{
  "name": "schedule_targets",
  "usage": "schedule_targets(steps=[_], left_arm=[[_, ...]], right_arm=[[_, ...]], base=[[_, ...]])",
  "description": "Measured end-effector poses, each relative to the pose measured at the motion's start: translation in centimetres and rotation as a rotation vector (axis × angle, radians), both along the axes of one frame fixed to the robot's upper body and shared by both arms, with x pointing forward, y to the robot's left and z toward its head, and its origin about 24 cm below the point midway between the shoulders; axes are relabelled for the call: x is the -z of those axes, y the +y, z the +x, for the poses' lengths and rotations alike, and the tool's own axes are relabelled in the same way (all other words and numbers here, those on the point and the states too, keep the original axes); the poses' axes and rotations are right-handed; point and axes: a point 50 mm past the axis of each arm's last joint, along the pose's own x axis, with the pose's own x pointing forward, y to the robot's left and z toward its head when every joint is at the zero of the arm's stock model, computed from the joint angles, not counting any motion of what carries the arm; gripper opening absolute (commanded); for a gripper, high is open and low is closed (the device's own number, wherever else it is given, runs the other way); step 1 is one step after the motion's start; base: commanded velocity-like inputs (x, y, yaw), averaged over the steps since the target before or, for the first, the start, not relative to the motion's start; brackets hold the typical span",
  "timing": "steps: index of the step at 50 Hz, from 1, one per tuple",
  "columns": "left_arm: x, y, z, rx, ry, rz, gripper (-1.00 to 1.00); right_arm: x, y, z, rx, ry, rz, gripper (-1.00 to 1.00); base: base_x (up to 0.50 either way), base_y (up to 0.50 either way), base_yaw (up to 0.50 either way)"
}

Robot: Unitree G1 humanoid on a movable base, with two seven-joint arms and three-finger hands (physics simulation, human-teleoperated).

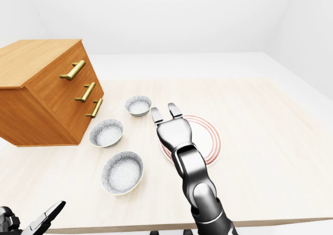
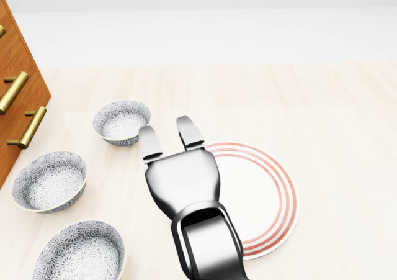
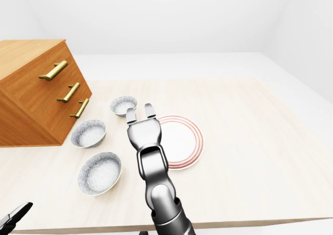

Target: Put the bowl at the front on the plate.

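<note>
Pale wooden table [image 2: 335, 106] beside a drawer chest [image 1: 47, 89]: the right hand [image 2: 183, 180], fingers spread and empty, hovers over the striped plate [image 2: 263, 193] at its left edge, fingertips aimed up-left at the topmost patterned bowl [image 2: 121, 121], just beyond them

I am looking over a pale wood surface [image 1: 260, 162] that is carrying a wooden drawer chest [image 1: 47, 97] at the left, a top bowl [image 1: 138, 105], middle bowl [image 1: 106, 133] and bottom bowl [image 1: 122, 172] lining up beside it, and a red-ringed plate [image 1: 210, 136] lying just right of them
</note>
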Motion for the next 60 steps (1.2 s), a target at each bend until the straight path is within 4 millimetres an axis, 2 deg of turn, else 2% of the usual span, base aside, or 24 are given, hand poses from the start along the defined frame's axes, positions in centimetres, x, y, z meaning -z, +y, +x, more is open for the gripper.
schedule_targets(steps=[14, 33, 60], left_arm=[[0.0, 0.0, 0.0, 0.001, -0.002, -0.002, 1.00], [0.0, 0.0, 0.0, 0.002, -0.008, -0.002, 1.00], [0.1, 0.0, 0.0, -0.006, -0.013, -0.004, 1.00]], right_arm=[[-0.2, 2.4, -0.6, -0.090, 0.017, 0.025, 1.00], [0.7, 4.8, -2.4, -0.200, 0.053, 0.018, 1.00], [2.5, 6.0, -5.7, -0.322, 0.083, -0.025, 1.00]], base=[[0.00, 0.00, 0.00], [0.00, 0.00, 0.00], [0.00, 0.00, 0.00]])
